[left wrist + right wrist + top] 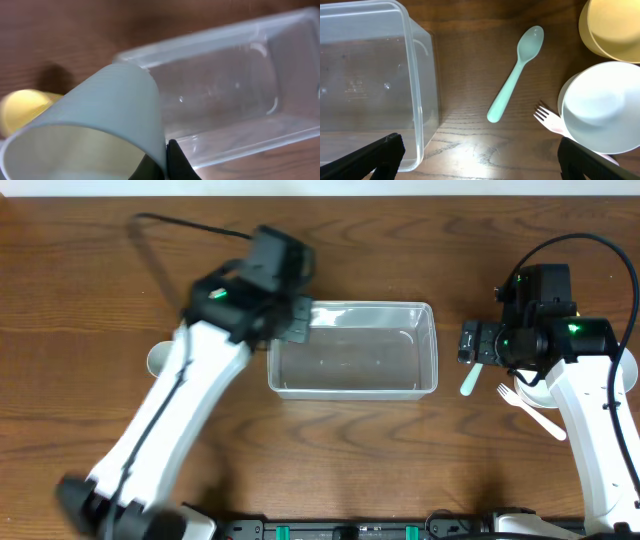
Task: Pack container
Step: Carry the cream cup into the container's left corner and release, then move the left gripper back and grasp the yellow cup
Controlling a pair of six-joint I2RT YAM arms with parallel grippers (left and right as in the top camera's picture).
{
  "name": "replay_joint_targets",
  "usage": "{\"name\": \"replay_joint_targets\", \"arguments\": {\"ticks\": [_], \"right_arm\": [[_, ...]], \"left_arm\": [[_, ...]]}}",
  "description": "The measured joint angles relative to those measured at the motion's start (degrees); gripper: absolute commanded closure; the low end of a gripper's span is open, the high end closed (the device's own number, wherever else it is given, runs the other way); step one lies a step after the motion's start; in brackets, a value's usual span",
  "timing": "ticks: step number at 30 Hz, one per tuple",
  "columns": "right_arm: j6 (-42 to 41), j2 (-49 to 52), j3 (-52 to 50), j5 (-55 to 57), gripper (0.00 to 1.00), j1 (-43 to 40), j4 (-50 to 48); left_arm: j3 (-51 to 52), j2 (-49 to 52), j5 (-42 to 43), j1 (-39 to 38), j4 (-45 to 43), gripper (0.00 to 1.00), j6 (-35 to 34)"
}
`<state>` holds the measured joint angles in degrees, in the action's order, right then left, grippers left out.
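Note:
The clear container (360, 365) lies in the middle of the table with nothing in it. My left gripper (288, 315) hovers over its far-left corner; in the left wrist view the gripper (165, 162) is shut on the wall of a pale blue cup (105, 110), held tilted above the container (230, 80). My right gripper (470, 342) is open and empty just right of the container, its fingers (480, 160) spread wide over the mint spoon. The container's end wall (417, 75) shows at the left of the right wrist view.
A mint spoon (515, 75) and a white fork (546, 118) lie right of the container. A pale bowl (600, 105) and a yellow bowl (612, 27) stand at the far right. A yellow cup (22, 107) and a pale bowl (160, 360) are left of the container.

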<state>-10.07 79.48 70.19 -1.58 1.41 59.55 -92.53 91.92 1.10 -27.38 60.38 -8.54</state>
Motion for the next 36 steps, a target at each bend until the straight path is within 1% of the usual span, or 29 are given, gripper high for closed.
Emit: {"name": "replay_joint_targets", "arguments": {"ticks": [7,14,15,16,17,18,20,21,22,23,25,28,29,30,31,36], "right_arm": [[0.0,0.0,0.0,0.02,0.01,0.0,0.66],[0.0,0.0,0.0,0.02,0.01,0.0,0.68],[0.0,0.0,0.02,0.02,0.01,0.0,0.66],[-0.02,0.0,0.02,0.04,0.01,0.0,0.68],[0.0,0.0,0.02,0.02,0.01,0.0,0.74],[-0.02,0.0,0.02,0.02,0.01,0.0,0.79],[0.0,0.0,0.0,0.02,0.01,0.0,0.92],[-0.02,0.0,0.02,0.02,0.01,0.0,0.92],[0.0,0.0,0.02,0.02,0.01,0.0,0.92],[0.0,0.0,0.02,0.02,0.01,0.0,0.96],[-0.02,0.0,0.02,0.02,0.01,0.0,1.05],[0.0,0.0,0.02,0.02,0.01,0.0,1.11],[0.0,0.0,0.02,0.02,0.01,0.0,1.11],[-0.02,0.0,0.02,0.04,0.01,0.0,1.14],[0.0,0.0,0.04,0.04,0.01,0.0,1.16],[-0.02,0.0,0.04,0.04,0.01,0.0,1.29]], "left_arm": [[0.31,14.12,0.0,-1.55,-0.46,0.94,0.98],[0.35,21.16,-0.02,-1.55,-4.15,0.92,3.61],[0.35,21.92,-0.02,-1.55,-4.48,0.9,3.96],[0.35,22.8,-0.04,-1.55,-4.68,0.85,4.15],[0.35,23.39,-0.07,-1.55,-4.79,0.71,4.35],[0.35,24.02,-0.26,-1.55,-4.94,0.67,4.48],[0.35,24.74,-1.11,-1.55,-5.09,0.65,4.92],[0.35,24.83,-1.55,-1.55,-5.07,0.62,5.2],[0.33,24.81,-1.84,-1.55,-4.81,0.62,5.53],[0.09,24.76,-2.23,-1.55,-4.0,0.61,5.68],[-1.09,24.72,-3.04,-1.55,-1.64,0.54,5.86],[-5.35,24.0,-4.09,-1.55,2.58,0.5,6.12],[-7.23,23.28,-4.66,-1.55,3.63,0.42,6.14],[-9.14,22.18,-5.51,-1.55,4.5,0.34,6.25],[-11.08,20.35,-6.73,-1.55,4.79,0.31,6.14],[-16.28,8.15,-11.63,0.63,5.07,0.29,6.69]]}}
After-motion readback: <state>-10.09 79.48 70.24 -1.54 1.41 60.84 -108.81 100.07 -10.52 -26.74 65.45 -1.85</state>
